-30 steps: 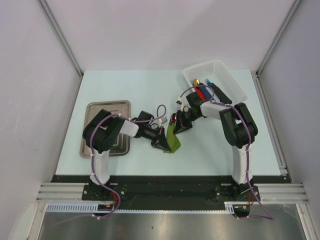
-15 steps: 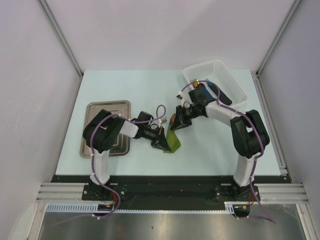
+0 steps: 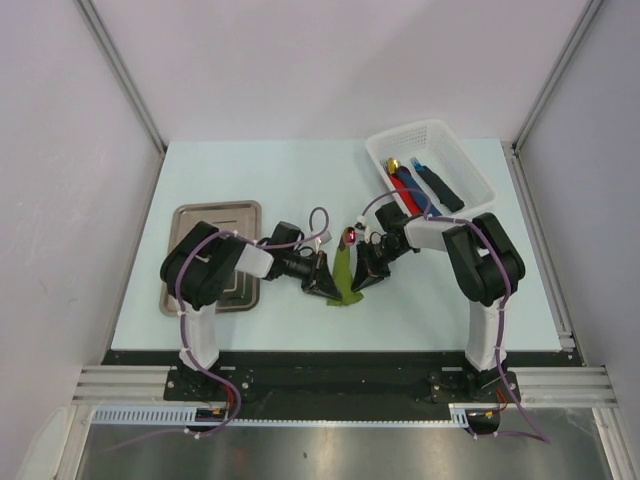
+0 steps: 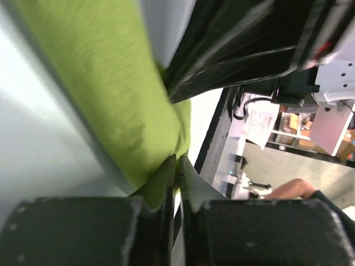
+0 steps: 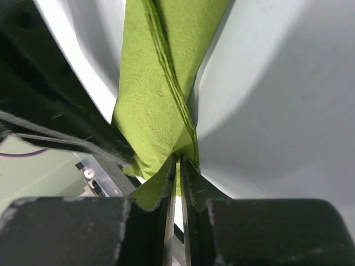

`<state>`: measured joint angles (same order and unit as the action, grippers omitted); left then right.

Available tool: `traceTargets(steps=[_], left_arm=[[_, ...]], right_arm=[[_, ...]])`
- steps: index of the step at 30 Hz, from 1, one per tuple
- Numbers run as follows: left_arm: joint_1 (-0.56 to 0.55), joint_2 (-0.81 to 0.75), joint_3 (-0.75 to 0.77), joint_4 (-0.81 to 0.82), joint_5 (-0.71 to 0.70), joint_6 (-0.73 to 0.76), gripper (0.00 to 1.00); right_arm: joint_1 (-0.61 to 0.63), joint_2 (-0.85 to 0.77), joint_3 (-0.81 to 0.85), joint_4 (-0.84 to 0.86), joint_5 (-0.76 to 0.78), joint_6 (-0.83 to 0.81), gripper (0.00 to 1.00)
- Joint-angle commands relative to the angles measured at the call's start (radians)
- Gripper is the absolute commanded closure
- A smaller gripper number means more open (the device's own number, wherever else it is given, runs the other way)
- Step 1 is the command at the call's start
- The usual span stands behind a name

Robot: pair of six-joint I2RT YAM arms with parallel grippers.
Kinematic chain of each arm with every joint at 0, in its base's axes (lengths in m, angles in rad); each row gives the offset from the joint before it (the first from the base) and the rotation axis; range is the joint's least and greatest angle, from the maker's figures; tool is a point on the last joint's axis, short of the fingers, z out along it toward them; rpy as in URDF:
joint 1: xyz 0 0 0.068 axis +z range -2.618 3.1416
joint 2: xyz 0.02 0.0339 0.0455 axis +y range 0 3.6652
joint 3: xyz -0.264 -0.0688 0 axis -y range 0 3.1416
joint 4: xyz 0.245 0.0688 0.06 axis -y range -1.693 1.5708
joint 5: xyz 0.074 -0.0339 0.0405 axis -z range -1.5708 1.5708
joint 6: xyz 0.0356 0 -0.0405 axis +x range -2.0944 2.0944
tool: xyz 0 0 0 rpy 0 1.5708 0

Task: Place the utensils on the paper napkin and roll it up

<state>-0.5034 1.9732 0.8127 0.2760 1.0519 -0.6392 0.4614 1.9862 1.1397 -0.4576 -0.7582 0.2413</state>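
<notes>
**Both arms meet at a green bundle**

Near the middle of the table, the paper napkin lies as a narrow, bunched green strip. It may be rolled, but that is hard to tell from up here. The left gripper closes in from its left and the right gripper from its right. A metal tray sits at the left. A white basket at the back right holds a red piece and a blue piece.

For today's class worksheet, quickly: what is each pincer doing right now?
Left pincer: shut on the green paper napkin.
Right pincer: shut on the same napkin.
</notes>
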Motion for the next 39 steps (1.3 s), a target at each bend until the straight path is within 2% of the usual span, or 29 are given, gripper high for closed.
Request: traceTargets(steps=[1,6,10,15,19,23,27,33,39], left_arm=[[0.011,-0.126,0.005,0.086,-0.017,0.0,0.8],[0.003,-0.18,0.042,0.075,0.003,-0.008,0.61],[-0.026,-0.163,0.057,0.02,0.005,0.018,0.6],[-0.027,-0.07,0.033,-0.029,-0.039,0.05,0.68],[0.006,0.007,-0.015,0.069,-0.056,-0.025,0.76],[0.009,0.062,0.002,0.043,-0.049,-0.016,0.84],[0.014,0.073,-0.003,0.022,-0.05,0.001,0.9],[0.016,0.067,-0.004,0.028,-0.052,0.001,0.91],[0.016,0.065,0.0,0.034,-0.056,-0.004,0.9]], right_arm=[[0.0,0.049,0.008,0.0,0.094,-0.08,0.89],[0.006,0.06,0.02,0.007,0.1,-0.082,0.89],[0.01,0.06,0.023,0.005,0.106,-0.077,0.89],[0.006,0.06,0.029,0.005,0.114,-0.074,0.89],[0.002,0.051,0.037,0.004,0.122,-0.074,0.89],[-0.01,0.037,0.064,-0.003,0.103,-0.044,0.88],[-0.044,-0.012,0.095,0.051,0.079,0.05,0.77],[-0.058,-0.004,0.149,0.118,0.108,0.154,0.59],[-0.049,0.071,0.193,0.103,0.109,0.159,0.59]])
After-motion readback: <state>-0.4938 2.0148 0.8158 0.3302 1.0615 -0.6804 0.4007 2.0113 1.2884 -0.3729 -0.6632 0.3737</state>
